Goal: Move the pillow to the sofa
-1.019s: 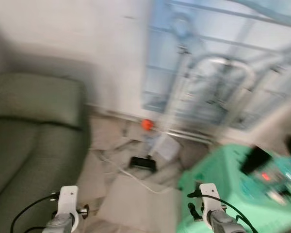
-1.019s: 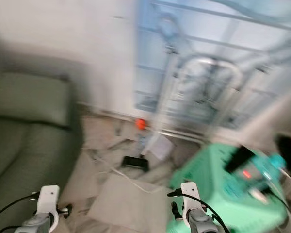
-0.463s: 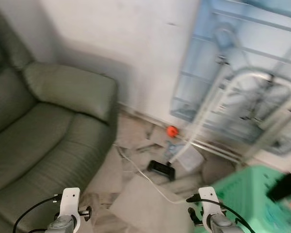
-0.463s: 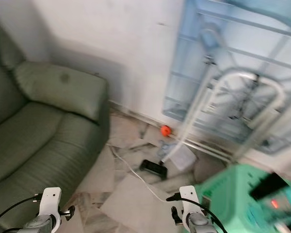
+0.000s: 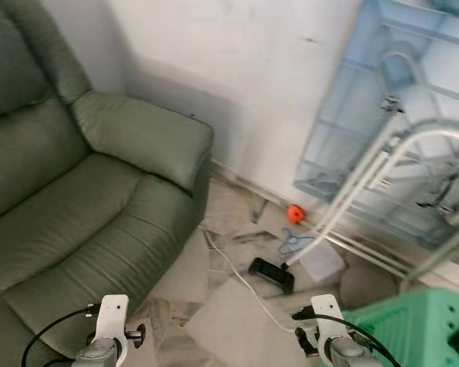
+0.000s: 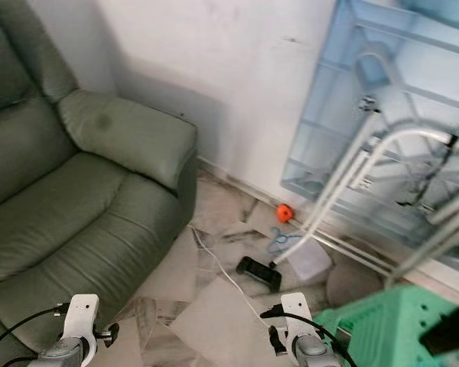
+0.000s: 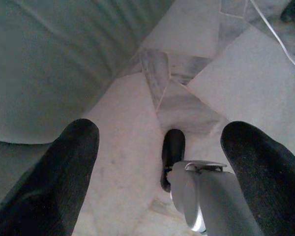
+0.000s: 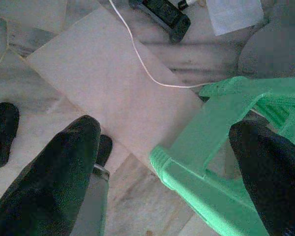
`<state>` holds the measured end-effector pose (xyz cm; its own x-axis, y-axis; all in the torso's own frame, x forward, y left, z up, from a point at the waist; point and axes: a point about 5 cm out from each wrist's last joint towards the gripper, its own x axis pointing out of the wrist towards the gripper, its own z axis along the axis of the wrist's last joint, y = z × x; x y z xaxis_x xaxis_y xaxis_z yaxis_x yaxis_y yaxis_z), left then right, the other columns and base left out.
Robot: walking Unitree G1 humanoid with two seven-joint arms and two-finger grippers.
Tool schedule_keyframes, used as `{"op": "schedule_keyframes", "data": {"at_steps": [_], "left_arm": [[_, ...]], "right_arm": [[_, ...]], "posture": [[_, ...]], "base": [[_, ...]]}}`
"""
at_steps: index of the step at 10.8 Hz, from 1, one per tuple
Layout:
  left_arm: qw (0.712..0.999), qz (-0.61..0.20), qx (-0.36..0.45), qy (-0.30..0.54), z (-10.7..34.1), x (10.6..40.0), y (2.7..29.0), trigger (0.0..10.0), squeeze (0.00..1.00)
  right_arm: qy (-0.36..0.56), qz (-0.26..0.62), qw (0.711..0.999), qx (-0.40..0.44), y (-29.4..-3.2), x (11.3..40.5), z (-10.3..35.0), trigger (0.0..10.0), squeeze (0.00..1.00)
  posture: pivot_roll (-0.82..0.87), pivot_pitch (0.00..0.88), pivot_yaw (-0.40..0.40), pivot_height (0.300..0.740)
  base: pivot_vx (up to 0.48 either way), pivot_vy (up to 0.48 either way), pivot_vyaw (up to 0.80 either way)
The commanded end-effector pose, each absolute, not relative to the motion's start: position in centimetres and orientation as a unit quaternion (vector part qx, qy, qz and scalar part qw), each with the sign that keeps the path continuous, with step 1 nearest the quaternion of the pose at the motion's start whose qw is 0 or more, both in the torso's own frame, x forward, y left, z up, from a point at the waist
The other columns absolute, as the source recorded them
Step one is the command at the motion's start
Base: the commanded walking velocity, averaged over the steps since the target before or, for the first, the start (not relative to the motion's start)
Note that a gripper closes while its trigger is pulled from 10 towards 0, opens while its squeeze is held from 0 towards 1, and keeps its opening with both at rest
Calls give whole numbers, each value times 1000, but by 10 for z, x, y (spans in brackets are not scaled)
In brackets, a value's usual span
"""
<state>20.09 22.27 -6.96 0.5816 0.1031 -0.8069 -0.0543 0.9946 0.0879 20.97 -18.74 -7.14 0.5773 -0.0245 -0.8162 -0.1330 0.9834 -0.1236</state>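
A dark green sofa (image 5: 76, 191) takes up the left side, its padded armrest (image 5: 145, 138) close to the white wall. Both arms hang low at the bottom edge, with the left wrist (image 5: 107, 336) over the floor beside the sofa's seat front (image 7: 49, 64). My left gripper (image 7: 162, 128) is open above marble tiles, nothing between its fingers. My right gripper (image 8: 165, 125) is also open and holds nothing, just over the corner of a green plastic stool (image 8: 221, 128).
A black game controller beside a white cable (image 5: 233, 271) lies on the floor near an orange ball (image 5: 294, 213) and a white sheet (image 5: 317, 260). A blue rack (image 5: 382, 115) and white tube frame lean on the wall. The green stool (image 5: 413, 329) stands at the right.
The camera has swung left: the sofa now fills more of the picture and the green stool has slid to the lower right corner. Both arms have moved with the camera.
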Motion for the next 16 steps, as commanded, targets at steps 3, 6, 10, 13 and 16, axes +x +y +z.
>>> {"op": "schedule_keyframes", "data": {"at_steps": [3,6,10,13,16], "left_arm": [[886,45,18,461,-72,198,221,10000,0],[885,44,14,463,-72,197,220,10000,0],[884,45,11,466,-74,195,219,10000,0],[882,47,9,468,-75,193,219,10000,0],[881,48,12,470,-75,192,220,10000,0]], "right_arm": [[473,17,877,-87,-205,197,-75,10000,0],[473,18,876,-92,-209,196,-75,10000,0],[464,35,880,-92,-181,209,-73,10000,0],[466,38,879,-95,-179,205,-75,10000,0],[467,36,879,-95,-186,202,-76,10000,0]], "posture": [[-7,31,-79,740],[-9,37,-83,740],[-12,42,-87,740],[-12,46,-88,740],[-10,45,-87,740]], "base": [[0,0,800],[0,0,800],[0,0,800],[0,0,800],[0,0,800]]}}
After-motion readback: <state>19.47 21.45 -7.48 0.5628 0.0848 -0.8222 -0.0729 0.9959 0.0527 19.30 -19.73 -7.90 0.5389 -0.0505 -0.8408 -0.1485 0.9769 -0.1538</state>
